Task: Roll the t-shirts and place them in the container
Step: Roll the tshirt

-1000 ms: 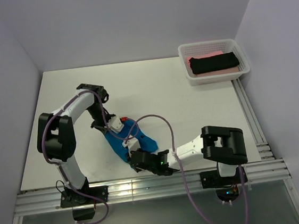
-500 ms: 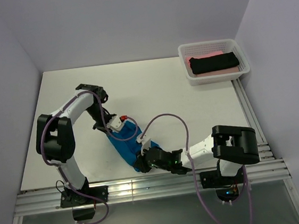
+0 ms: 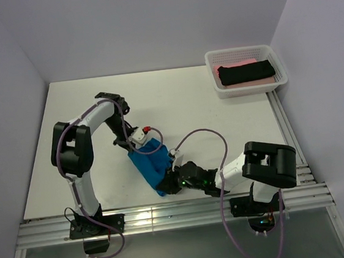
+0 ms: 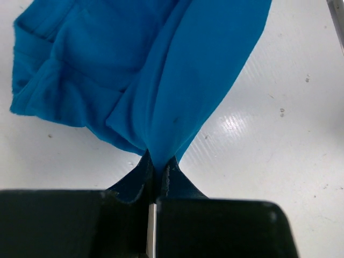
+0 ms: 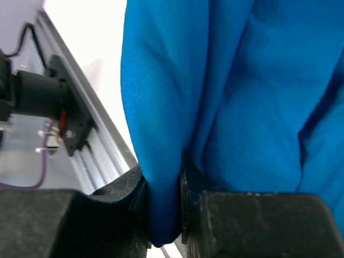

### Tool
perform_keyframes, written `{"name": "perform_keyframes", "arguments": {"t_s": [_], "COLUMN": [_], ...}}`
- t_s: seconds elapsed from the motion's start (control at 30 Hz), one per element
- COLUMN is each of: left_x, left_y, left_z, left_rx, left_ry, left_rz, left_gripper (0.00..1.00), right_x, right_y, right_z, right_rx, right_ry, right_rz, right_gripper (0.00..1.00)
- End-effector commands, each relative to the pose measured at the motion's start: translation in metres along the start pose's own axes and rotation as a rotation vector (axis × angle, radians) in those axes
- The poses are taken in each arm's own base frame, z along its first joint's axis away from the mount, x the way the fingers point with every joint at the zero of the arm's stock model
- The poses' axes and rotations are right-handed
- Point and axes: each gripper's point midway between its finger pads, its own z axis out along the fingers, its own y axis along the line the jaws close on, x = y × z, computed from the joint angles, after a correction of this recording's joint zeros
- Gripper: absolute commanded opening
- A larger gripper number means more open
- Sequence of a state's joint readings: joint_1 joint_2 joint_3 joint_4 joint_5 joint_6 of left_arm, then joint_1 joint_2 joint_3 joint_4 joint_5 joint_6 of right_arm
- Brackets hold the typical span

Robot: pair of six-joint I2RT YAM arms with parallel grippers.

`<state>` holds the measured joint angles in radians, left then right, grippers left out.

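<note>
The white worktop (image 3: pixel 221 124) offers open room across its middle and far side, up to the mesh basket (image 3: pixel 244 52) in the far right corner, which holds the black t-shirt (image 3: pixel 246 72) on the pink t-shirt (image 3: pixel 227 66). The blue t-shirt (image 3: pixel 150 165) lies bunched close to the near edge. The left fingers (image 4: pixel 156 164) and right fingers (image 5: pixel 161 183) are clenched on its opposite ends. Since a second ago both elbows have shifted rightward.

Your t-shirt (image 3: pixel 150 163) lies on the table (image 3: pixel 221 124) between both jaws: left gripper (image 4: pixel 156 162) behind it, right gripper (image 5: pixel 164 185) before it. Far behind-right of them, a basket (image 3: pixel 279 68) holds two stacked shirts (image 3: pixel 246 72).
</note>
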<state>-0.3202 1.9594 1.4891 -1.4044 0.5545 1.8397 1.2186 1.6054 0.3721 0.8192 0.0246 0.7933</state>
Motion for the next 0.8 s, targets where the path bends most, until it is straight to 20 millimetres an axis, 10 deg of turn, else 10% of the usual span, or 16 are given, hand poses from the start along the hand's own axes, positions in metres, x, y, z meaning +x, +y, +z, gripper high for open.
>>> {"name": "perform_keyframes", "arguments": {"t_s": [0.0,0.77], "left_x": [-0.002,-0.021], "left_y": [0.032,0.061], "left_z": [-0.023,-0.009], "left_rx": [-0.103,-0.114], "left_ry": [0.023,-0.086], "left_rz": [0.061,0.089], "left_gripper": [0.00,0.00], "right_x": [0.029,0.039], "right_y": [0.004,-0.016], "right_z": [-0.016,-0.012], "right_rx": [-0.057,0.046], "right_ry": [0.125,0.172], "right_rz": [0.082,0.089], "right_gripper": [0.00,0.00]}}
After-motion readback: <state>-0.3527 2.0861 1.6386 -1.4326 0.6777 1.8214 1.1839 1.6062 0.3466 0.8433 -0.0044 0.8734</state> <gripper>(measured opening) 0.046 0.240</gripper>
